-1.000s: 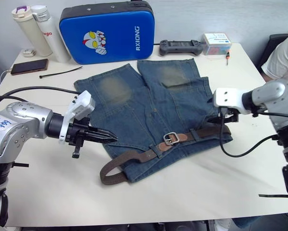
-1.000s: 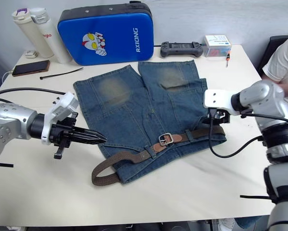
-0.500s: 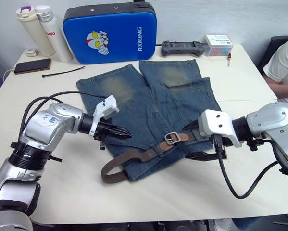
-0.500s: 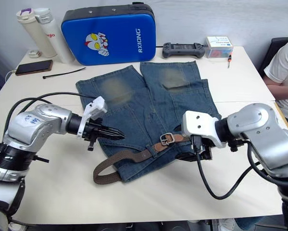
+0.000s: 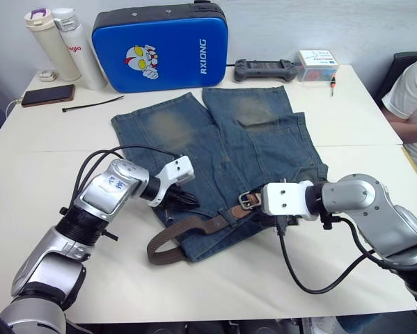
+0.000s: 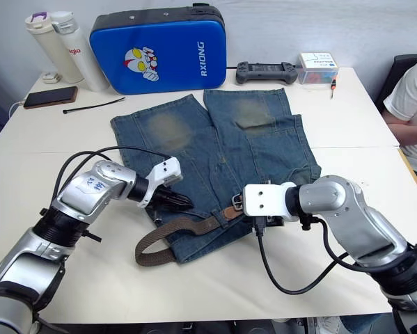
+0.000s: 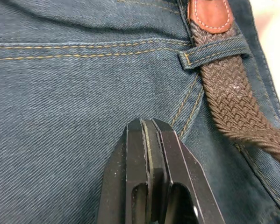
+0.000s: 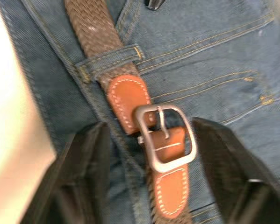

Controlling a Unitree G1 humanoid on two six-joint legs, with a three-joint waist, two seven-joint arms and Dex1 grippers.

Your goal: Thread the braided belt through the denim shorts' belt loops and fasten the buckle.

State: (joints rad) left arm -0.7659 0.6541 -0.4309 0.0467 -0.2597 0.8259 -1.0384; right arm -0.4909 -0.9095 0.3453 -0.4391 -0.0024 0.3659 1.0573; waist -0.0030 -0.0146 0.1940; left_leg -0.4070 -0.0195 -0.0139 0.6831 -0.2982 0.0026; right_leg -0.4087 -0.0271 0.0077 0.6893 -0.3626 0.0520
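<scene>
Reading "RXIONG" on the blue case (image 5: 159, 47) behind shorts (image 5: 215, 146).

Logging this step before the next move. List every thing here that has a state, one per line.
Left end effector: shut, tips on the denim shorts.
Right end effector: open, straddling the buckle.
Braided belt: through a belt loop, a slack bend of it sticking out off the shorts.
Buckle: tan tip lies in the frame.
Blue case: closed.
</scene>
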